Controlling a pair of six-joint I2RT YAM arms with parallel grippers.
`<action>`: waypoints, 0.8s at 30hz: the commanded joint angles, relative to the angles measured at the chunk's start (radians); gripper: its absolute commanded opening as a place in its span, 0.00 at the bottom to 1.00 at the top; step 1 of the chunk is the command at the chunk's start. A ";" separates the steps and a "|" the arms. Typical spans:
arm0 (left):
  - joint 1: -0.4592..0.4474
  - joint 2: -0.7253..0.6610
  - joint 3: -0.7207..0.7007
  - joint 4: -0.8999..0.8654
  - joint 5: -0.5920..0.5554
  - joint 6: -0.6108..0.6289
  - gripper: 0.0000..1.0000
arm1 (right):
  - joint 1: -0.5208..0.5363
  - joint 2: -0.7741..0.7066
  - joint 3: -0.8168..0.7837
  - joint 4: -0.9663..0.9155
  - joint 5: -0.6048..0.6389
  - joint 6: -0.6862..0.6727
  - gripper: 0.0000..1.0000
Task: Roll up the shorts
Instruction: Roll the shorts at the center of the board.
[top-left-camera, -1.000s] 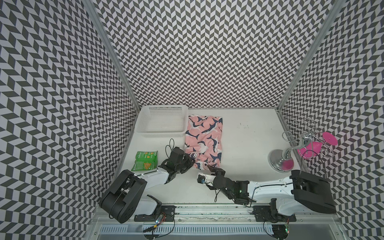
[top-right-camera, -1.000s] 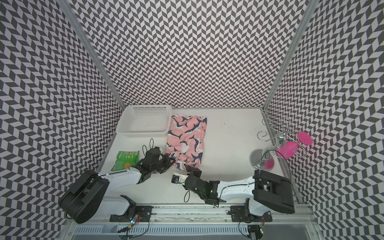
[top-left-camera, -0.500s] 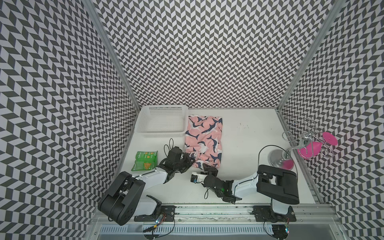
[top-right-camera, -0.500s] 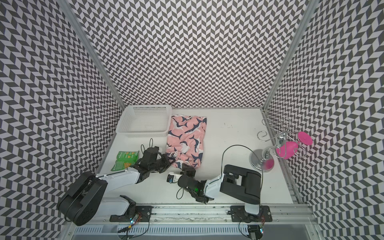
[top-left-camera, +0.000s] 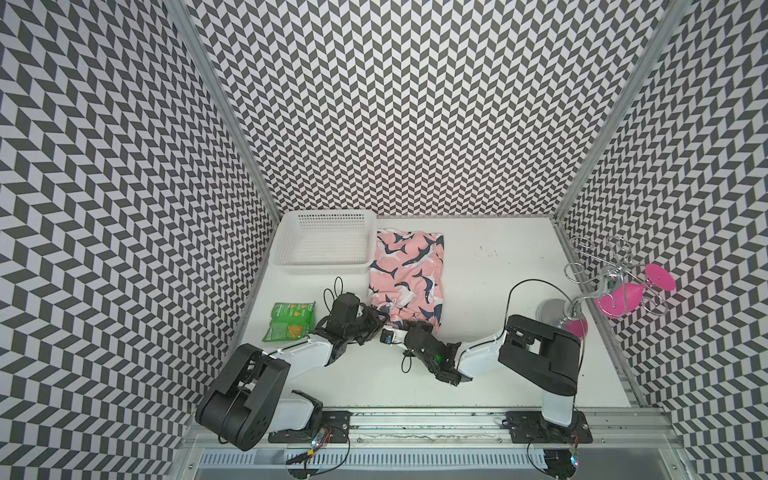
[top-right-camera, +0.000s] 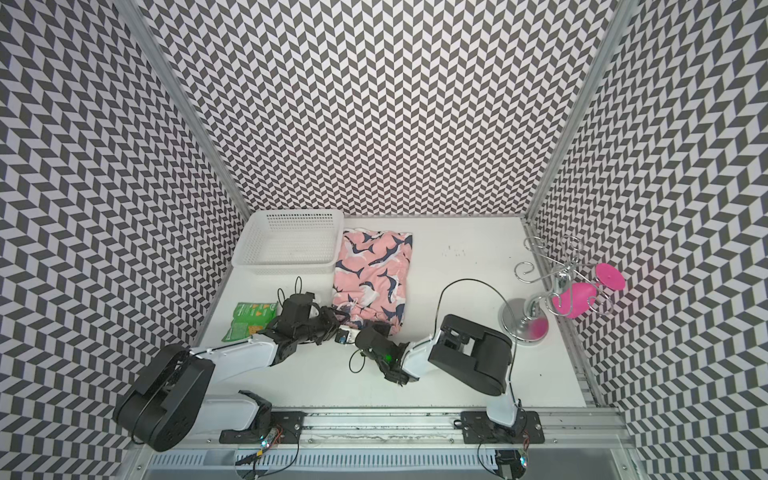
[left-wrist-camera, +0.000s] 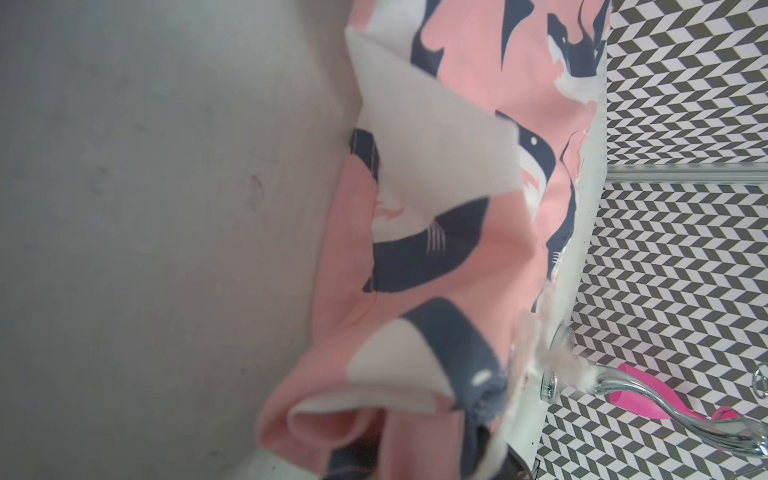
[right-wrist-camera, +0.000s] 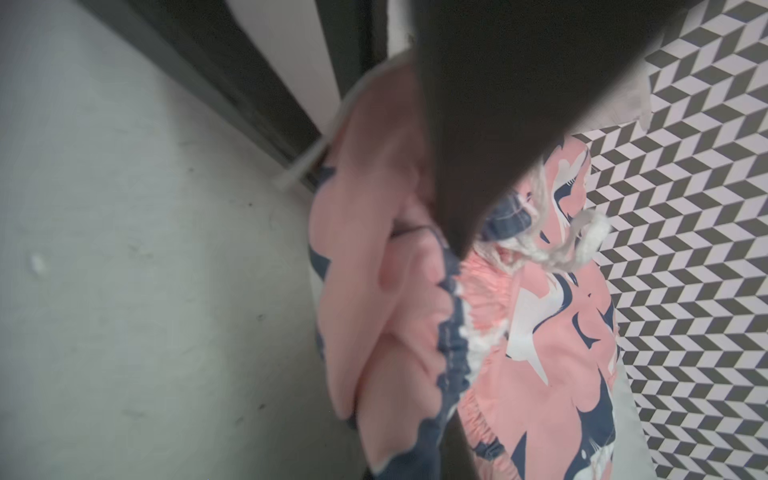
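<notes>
The pink shorts (top-left-camera: 407, 270) with navy and white sharks lie flat right of the basket in both top views, their gathered waistband and white drawstring (right-wrist-camera: 577, 241) at the near end. That end is bunched up. My left gripper (top-left-camera: 379, 318) sits at the near left corner of the waistband. Blurred pink fabric (left-wrist-camera: 415, 374) covers its jaws in the left wrist view, so their state is hidden. My right gripper (top-left-camera: 417, 326) is shut on the bunched near edge of the shorts (right-wrist-camera: 399, 316), just right of the left gripper.
A white perforated basket (top-left-camera: 322, 245) stands at the back left, touching the shorts' left side. A green packet (top-left-camera: 291, 320) lies left of my left arm. A chrome stand (top-left-camera: 598, 282) with pink glasses stands by the right wall.
My right gripper moved forward to the shorts' near edge and shut on it, while the right arm's base links swung left. The left gripper stayed at the waistband corner.
</notes>
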 joint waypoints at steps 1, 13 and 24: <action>0.005 -0.082 -0.016 -0.010 -0.004 0.022 0.75 | -0.031 -0.062 0.043 -0.247 -0.170 0.140 0.03; 0.036 -0.626 -0.156 -0.303 -0.202 0.038 0.86 | -0.070 -0.067 0.250 -0.737 -0.677 0.286 0.00; -0.023 -0.780 -0.258 -0.353 -0.190 0.055 0.87 | -0.309 0.090 0.468 -0.926 -1.278 0.422 0.00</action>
